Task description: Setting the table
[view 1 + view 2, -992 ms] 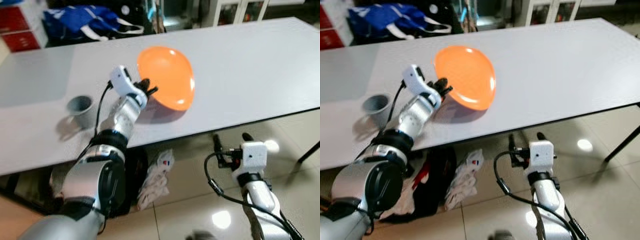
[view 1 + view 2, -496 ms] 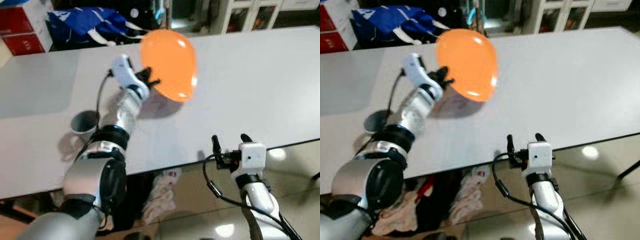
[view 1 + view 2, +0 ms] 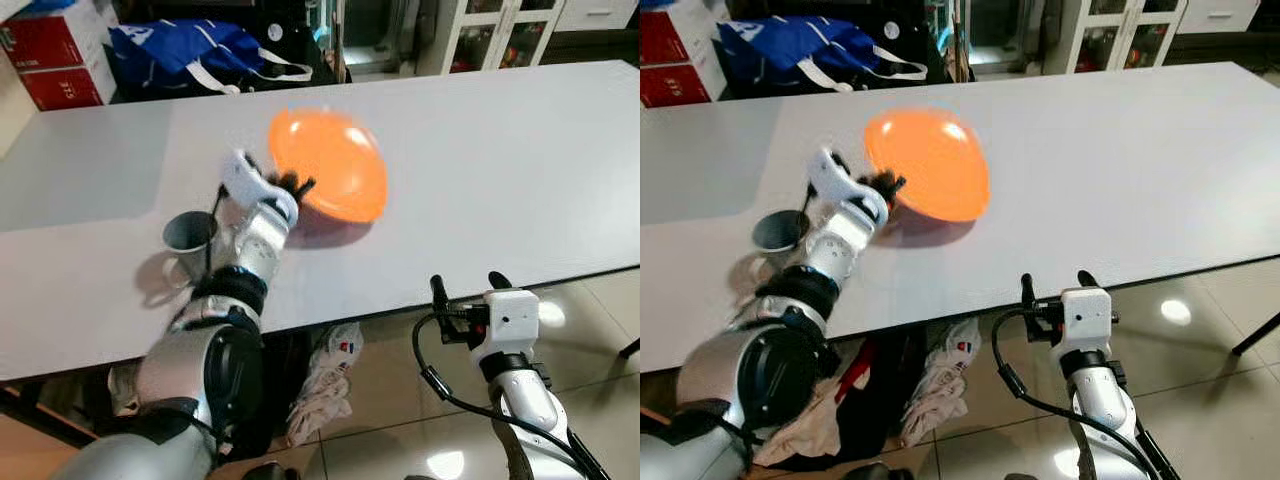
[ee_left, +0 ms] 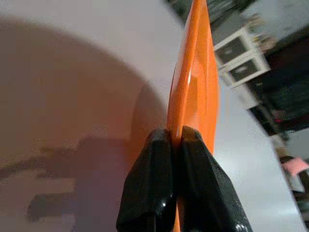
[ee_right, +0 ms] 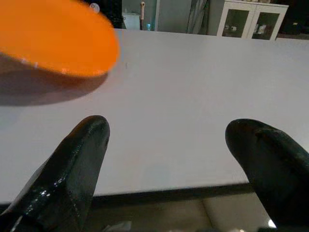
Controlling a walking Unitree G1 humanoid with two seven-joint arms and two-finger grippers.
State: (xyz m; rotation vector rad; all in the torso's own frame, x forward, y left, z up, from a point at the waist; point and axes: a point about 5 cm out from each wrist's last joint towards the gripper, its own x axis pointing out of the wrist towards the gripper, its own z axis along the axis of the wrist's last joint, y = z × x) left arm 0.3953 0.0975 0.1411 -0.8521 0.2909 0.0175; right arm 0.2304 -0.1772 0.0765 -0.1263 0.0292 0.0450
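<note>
An orange plate (image 3: 330,165) hangs tilted just above the long white table (image 3: 500,150), near its middle. My left gripper (image 3: 292,186) is shut on the plate's near rim; the left wrist view has the black fingers (image 4: 159,193) pinching the orange plate (image 4: 195,92) edge-on. A grey metal cup (image 3: 188,238) stands on the table close to my left forearm. My right gripper (image 3: 466,287) is open, held low in front of the table's near edge, with nothing between its fingers (image 5: 72,169).
A blue bag (image 3: 190,50) and red boxes (image 3: 60,60) lie beyond the table's far side. White cabinets (image 3: 500,30) stand at the back right. Crumpled cloth (image 3: 325,380) lies on the tiled floor under the table. A shadow falls on the table's left part.
The camera view has shifted. My left gripper has brought the plate down closer to the table surface, and the plate's tilt is now flatter. The right gripper stays open.
</note>
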